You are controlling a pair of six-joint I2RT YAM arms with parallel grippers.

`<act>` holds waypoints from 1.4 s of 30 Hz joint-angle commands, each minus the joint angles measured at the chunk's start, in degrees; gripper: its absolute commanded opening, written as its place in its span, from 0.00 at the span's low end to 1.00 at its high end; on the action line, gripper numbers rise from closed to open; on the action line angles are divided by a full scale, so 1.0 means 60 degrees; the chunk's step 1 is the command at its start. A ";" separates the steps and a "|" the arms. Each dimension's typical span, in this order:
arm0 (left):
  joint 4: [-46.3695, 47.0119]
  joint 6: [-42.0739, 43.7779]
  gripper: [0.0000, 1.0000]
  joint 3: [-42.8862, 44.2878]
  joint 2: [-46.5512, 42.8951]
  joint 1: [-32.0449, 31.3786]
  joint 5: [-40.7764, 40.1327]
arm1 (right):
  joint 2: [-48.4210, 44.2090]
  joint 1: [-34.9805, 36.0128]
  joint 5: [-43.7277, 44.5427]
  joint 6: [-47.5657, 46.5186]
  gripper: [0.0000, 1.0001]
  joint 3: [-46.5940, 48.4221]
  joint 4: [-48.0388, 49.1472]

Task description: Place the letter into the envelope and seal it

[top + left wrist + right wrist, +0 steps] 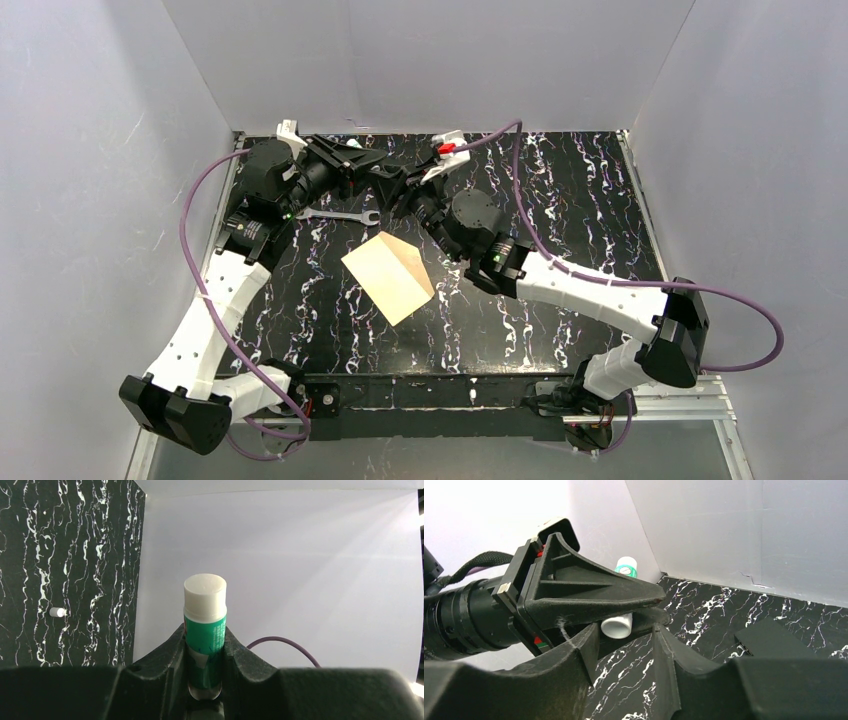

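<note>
Sealing stage, by the look of it: a glue stick (205, 637) is clamped in the left gripper (205, 628) at the far side of the table (580, 220). Its white bottom end is framed by the parted fingers of the right gripper (625, 630), which grips nothing. A squeeze on that end and a release by the left gripper are called for next. The envelope (388, 275) lies nearer, mid-table; the letter cannot be told apart from it. The grippers are hemmed by the far wall (420, 60) and a wrench (340, 214); open room lies to the right.
</note>
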 commanded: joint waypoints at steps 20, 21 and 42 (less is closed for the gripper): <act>0.0795 0.1358 0.34 -0.0064 -0.0428 0.0130 0.0836 | -0.0356 0.0040 -0.0206 -0.0658 0.10 -0.0180 0.1101; 0.1102 0.1392 0.38 -0.0079 -0.0397 0.0140 0.0859 | -0.0423 0.0040 -0.0311 -0.0688 0.11 -0.0197 0.1004; 0.2131 0.1504 0.00 -0.0122 -0.0338 0.0534 0.1737 | -0.0787 0.0040 -0.1079 -0.0951 0.27 -0.0612 0.0258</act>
